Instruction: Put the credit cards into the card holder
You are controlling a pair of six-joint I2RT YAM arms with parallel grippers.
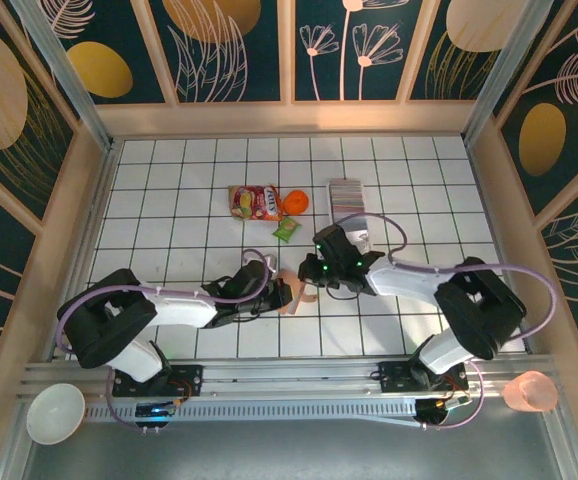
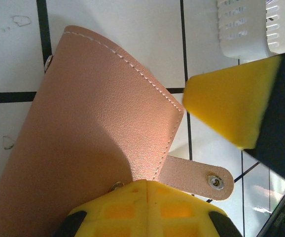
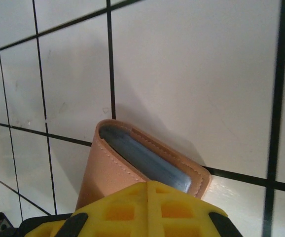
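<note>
On the white tiled counter (image 1: 169, 180), the long white tray (image 1: 357, 222) holds the pale striped row of credit cards (image 1: 347, 195). None looks loaded, so the whole task seems left to do. The salmon-pink leather card holder (image 2: 98, 128) sits well apart from them. The left hand (image 2: 147, 190) is clamped on its edge and the right hand (image 3: 150, 195) is pinched on its grey-lined end.

I have the left arm (image 1: 184, 305) and right arm (image 1: 419, 275) stretched inward, low, left hand (image 1: 281, 295) and right hand (image 1: 314, 272) clamped tight, tips nearly meeting.
</note>
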